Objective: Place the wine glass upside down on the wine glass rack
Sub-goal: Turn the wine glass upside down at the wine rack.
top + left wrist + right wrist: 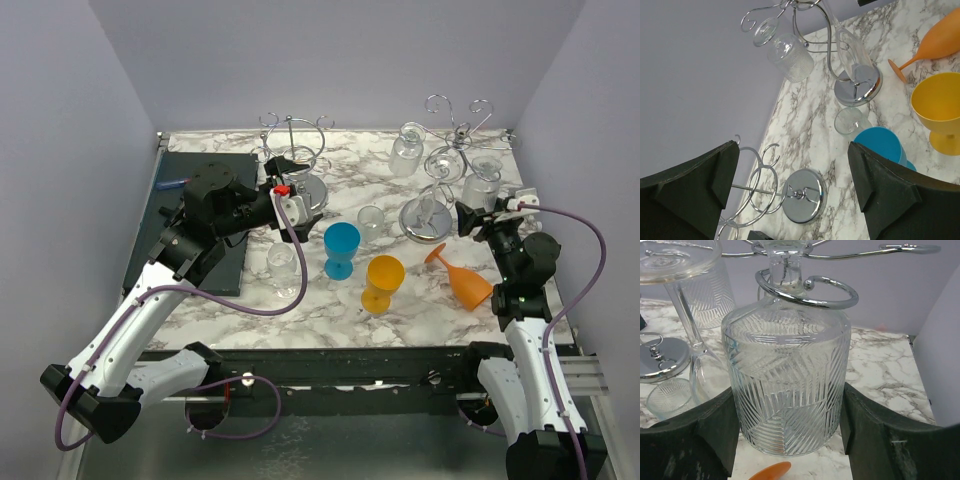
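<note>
Wine glass (pixel 785 385) hangs inverted in rack ring (pixel 790 298), right tool (pixel 789 407) clamping it; left tool (pixel 792 165) wide

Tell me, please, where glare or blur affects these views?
Top external: evenly lit, sharp, faint glints on the right rack's base. Left wrist: mirror glare on the left rack's base. Right wrist: wine glass sharp, near fingers dark.

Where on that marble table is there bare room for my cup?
Bare marble tabletop shows at the back middle, between the left chrome wire rack and the right chrome wire rack, and along the front edge near the yellow plastic goblet. The centre around the blue plastic goblet is crowded.
</note>
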{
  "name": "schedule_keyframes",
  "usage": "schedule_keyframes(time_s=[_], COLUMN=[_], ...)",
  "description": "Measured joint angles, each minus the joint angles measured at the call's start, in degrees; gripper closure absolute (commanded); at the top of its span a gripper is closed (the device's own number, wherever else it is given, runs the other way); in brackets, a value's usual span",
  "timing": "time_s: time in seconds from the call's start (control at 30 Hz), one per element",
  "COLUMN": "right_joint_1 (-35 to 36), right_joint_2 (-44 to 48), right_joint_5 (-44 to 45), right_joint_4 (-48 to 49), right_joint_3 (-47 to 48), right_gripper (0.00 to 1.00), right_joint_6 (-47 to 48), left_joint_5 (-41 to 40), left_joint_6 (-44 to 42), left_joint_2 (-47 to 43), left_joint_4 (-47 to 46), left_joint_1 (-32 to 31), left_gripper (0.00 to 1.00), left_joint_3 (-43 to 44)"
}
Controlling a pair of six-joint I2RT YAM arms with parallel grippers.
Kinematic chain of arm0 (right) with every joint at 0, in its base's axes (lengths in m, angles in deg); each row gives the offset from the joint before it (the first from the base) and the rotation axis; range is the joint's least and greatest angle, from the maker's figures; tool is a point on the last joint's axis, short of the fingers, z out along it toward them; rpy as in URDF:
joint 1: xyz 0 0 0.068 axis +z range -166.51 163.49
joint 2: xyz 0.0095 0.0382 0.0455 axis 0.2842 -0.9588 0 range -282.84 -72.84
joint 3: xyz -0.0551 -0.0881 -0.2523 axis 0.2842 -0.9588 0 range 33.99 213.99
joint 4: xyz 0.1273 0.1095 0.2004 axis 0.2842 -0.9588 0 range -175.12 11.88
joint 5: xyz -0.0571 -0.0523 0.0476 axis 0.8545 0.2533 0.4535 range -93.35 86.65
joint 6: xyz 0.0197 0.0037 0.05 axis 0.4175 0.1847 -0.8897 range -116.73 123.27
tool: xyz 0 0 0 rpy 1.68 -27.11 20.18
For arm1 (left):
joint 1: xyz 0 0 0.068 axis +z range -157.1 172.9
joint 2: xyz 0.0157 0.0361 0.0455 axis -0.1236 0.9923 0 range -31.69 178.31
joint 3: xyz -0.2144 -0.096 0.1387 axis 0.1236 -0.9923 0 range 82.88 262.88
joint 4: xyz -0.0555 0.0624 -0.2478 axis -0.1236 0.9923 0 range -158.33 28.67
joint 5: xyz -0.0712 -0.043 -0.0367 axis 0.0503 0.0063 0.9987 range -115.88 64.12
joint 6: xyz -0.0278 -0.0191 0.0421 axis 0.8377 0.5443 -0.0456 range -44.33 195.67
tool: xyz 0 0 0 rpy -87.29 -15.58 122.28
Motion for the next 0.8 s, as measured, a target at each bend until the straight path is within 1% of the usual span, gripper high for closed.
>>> schedule_keyframes(time_s=[0.13,0.27,0.53,0.8], right_joint_1=[0.0,0.0,0.0,0.0], right_joint_2=[0.2,2.4,5.9,4.2], right_joint_5=[0.0,0.7,4.8,9.6], right_joint_4=[1.1,1.1,0.8,0.8], right_joint_3=[-0.6,-2.5,-4.2,-4.2], right_gripper=[1.0,1.0,1.0,1.0], right_joint_6=[-0.6,-1.3,-2.2,-4.2], left_joint_5=[0.0,0.0,0.0,0.0], left_joint_6=[-0.1,-0.3,-0.5,-0.5], left_joint_2=[0.0,0.2,0.7,0.7], left_joint_4=[0.0,0.0,0.0,-0.1], left_joint_1=[0.0,0.0,0.0,0.0], left_gripper=[0.01,0.01,0.01,0.01], left_joint_3=[0.0,0.0,-0.3,-0.4])
